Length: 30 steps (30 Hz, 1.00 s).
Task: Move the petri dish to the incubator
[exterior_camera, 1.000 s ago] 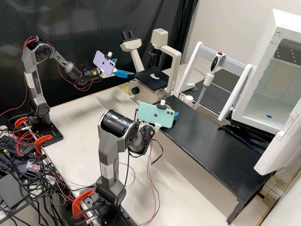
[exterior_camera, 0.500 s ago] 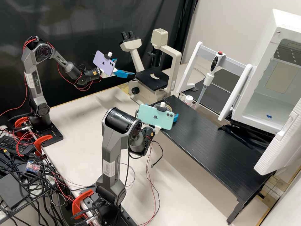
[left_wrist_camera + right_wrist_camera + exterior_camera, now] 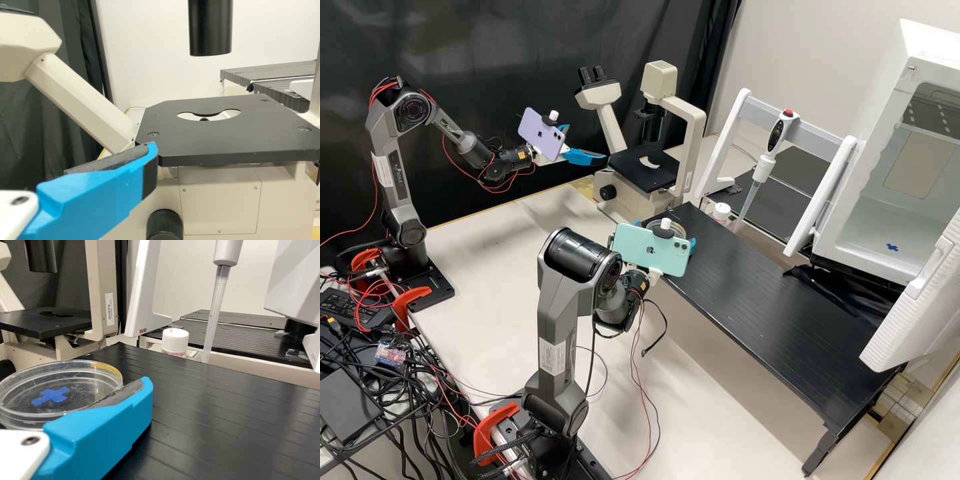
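Dish sat on the stand, at my right gripper; I couldn't tell whether it was held. My left gripper stood wide near the microscope.

Cream microscope: flat black stage, black cylinder above, dark knob below; dark curtain behind.

a black grooved platform, set from the centre to the lower right of the high view, stood on a pale bench; a clear petri dish lay at its upper-left end. arm bases occupied the bench's left and bottom.
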Available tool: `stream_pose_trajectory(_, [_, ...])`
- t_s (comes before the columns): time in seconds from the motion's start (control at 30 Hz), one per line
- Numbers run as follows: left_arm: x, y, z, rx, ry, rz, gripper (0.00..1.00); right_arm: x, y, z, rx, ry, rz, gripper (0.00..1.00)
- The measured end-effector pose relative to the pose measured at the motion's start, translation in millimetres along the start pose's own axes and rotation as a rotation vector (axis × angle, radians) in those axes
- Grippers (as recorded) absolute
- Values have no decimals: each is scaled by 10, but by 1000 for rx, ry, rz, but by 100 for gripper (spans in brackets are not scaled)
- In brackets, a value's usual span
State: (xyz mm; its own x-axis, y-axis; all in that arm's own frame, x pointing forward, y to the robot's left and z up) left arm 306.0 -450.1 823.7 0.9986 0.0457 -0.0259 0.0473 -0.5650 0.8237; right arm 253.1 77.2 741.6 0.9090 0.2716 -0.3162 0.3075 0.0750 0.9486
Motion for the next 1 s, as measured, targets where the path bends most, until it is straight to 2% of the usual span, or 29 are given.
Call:
stream_pose_trajectory(0.87, [0,0,0,0,0,0,100,0,-1,-1,-1,1,-1,0])
stream_pose_trajectory(1.0, [0,0,0,0,0,0,100,-24,83,45,-19,2,8,0])
